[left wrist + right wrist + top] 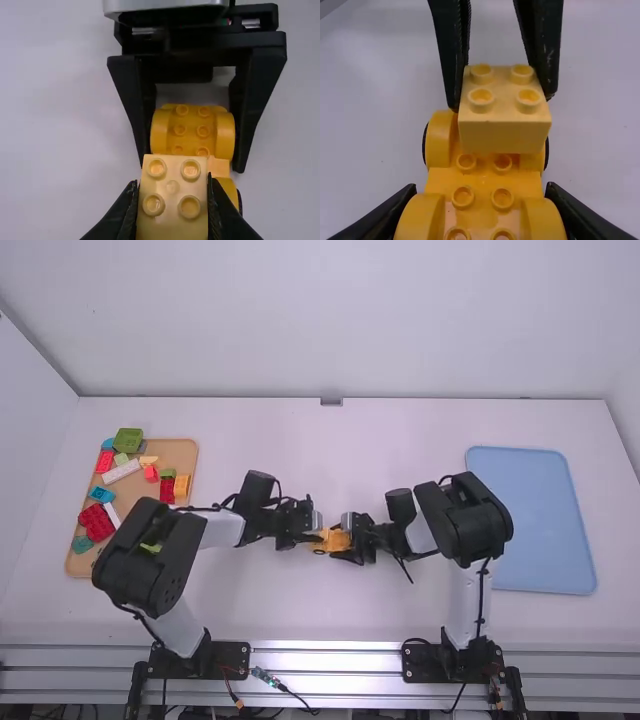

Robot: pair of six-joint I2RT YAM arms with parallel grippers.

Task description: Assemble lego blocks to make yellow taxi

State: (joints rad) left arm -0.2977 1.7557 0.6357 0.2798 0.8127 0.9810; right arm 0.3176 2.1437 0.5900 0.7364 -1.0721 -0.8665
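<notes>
Yellow wheeled car base (483, 175): mid-table, between both hands. Right hand (346, 541): part open, fingers astride base's sides, not yet gripping. Pale yellow block (172, 215), four large studs: above base's far end in right wrist view; seating unclear. Left hand (314, 537): narrowed to block's width, gripping its sides. Tan tray (183, 452), left: mixed bricks, including green block (128, 440), red brick (97, 522). Blue tray (530, 520), right. White table (250, 600): bare surface between trays; far edge well beyond hands.

Bulky black joints (478, 520), white links (464, 605), thin black cables (481, 598), black base plates (424, 664)
</notes>
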